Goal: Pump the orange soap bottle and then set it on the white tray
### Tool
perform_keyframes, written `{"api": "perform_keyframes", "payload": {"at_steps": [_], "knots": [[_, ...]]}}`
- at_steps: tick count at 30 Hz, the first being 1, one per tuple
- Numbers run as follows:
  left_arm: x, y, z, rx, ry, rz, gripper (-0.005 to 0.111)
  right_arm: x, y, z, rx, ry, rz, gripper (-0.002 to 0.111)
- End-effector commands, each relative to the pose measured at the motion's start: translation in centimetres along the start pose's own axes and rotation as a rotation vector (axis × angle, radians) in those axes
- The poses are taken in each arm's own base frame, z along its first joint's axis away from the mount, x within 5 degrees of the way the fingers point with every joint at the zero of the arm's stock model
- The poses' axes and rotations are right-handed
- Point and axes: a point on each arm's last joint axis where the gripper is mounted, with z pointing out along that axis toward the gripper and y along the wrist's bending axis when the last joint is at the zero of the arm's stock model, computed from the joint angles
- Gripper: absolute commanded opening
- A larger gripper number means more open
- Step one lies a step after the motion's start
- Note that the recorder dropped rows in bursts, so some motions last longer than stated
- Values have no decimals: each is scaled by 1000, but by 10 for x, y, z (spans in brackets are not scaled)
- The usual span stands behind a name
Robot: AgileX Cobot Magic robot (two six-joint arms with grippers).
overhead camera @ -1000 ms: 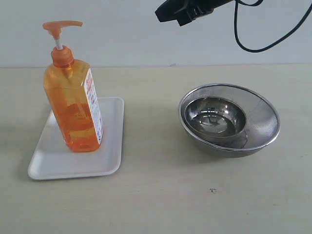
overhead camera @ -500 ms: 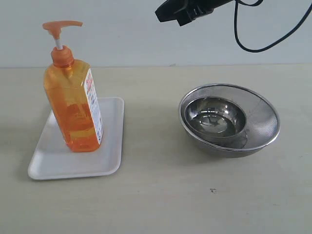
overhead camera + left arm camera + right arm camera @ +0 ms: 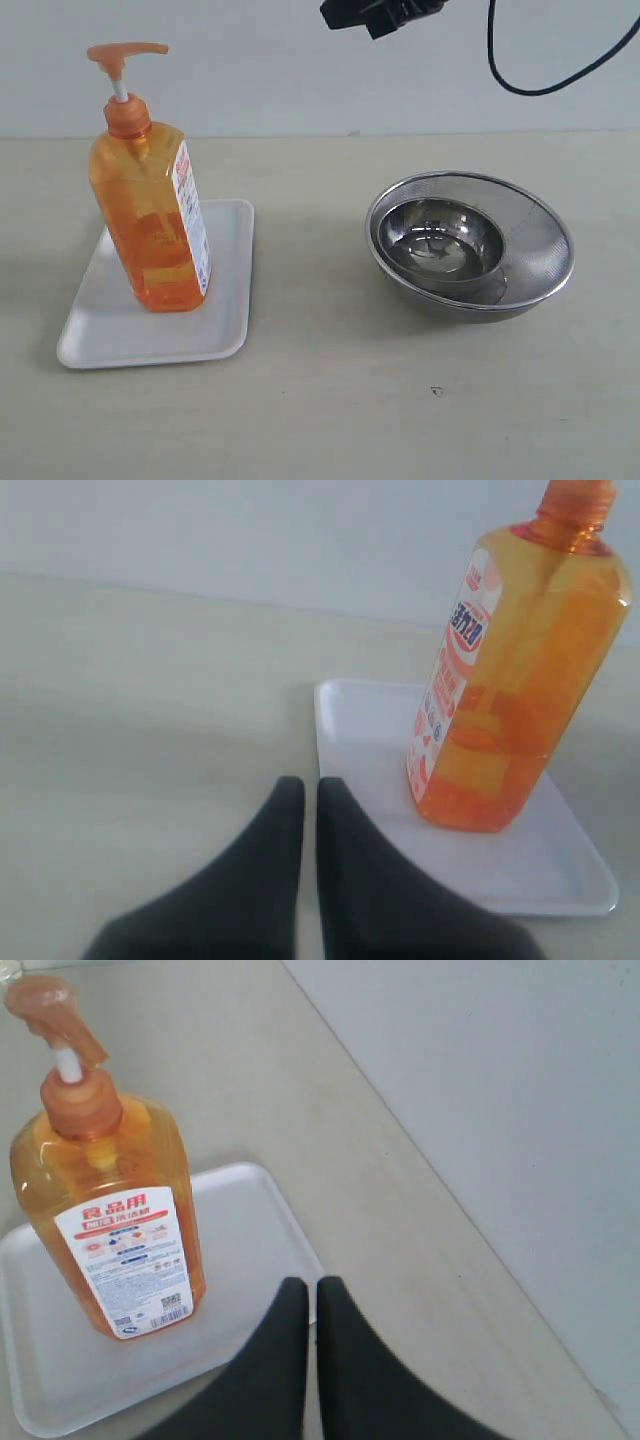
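Note:
The orange soap bottle [image 3: 152, 225] stands upright on the white tray [image 3: 225, 320] at the left of the table, pump head raised. It also shows in the left wrist view as the orange soap bottle [image 3: 520, 680] on the white tray [image 3: 360, 720], and in the right wrist view as the orange soap bottle [image 3: 105, 1210] on the white tray [image 3: 250, 1230]. My right gripper [image 3: 340, 14] hangs high at the top edge of the exterior view, far from the bottle; its fingers [image 3: 311, 1290] are shut on nothing. My left gripper [image 3: 310, 785] is shut and empty, apart from the bottle, outside the exterior view.
A round steel mesh bowl [image 3: 540, 215] with a smaller steel bowl [image 3: 445, 240] inside stands at the right of the table. A black cable [image 3: 560, 85] hangs at the upper right. A pale wall backs the table.
My right gripper has risen slightly toward the top edge of the exterior view. The bottle and tray have not moved.

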Motion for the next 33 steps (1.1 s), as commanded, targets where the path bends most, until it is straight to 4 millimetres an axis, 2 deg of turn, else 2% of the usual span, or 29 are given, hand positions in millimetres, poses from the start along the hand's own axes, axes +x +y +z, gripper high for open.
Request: {"api": "perform_keyframes", "payload": {"at_steps": [1,10,19,21,25,29,33], "knots": [[0,0,0,4,-6,-1,5,-23,8,-26,38,-49,-46,0],[0,0,0,4,-6,-1,5,-55,27,-63,86,-116,-120,0],[0,0,0,4,-6,-1,5,-68,35,-85,154,-128,-168,0],[0,0,0,4,-6,-1,5,-64,31,-89,241,-130,-91,0],[0,0,0,3,-7,0,5,-44,22,-94,467,-193,202,0],[0,0,0,3,-7,0,5,-21,27,-104,628,-216,270,0],[0,0,0,3,-7,0,5,0,38,-124,801,-290,381,0]]}}
